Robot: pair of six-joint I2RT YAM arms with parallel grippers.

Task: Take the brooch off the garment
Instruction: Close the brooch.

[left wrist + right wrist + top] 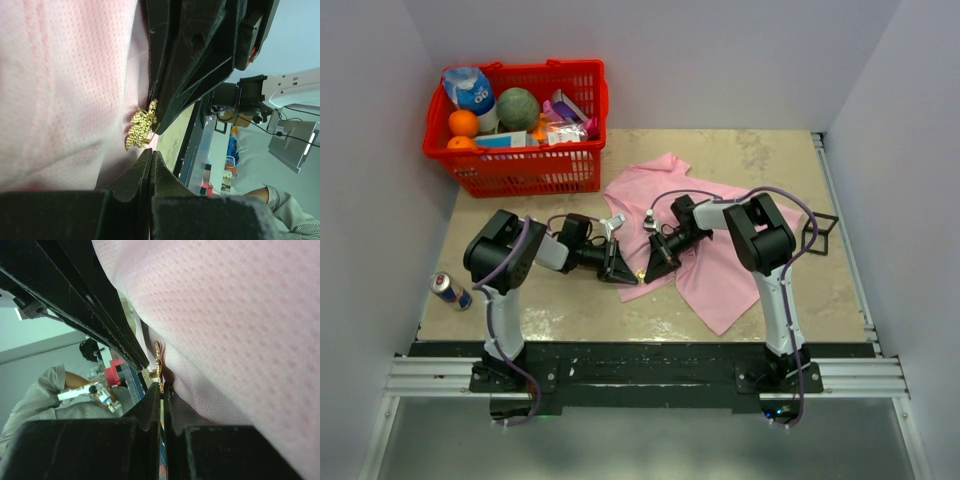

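Observation:
The garment is a light pink T-shirt spread on the table's middle right. It fills the left part of the left wrist view and the right part of the right wrist view. The brooch is a small gold cluster pinned near the shirt's edge, also seen edge-on. My right gripper is shut with its tips on the brooch's lower end. Its black fingers touch the brooch from above. My left gripper is shut just below the brooch, with no cloth visible between its tips. Both grippers meet at the shirt's left edge, left gripper and right gripper.
A red basket with fruit and packets stands at the back left. A drink can lies at the left edge. A black wire stand sits right of the shirt.

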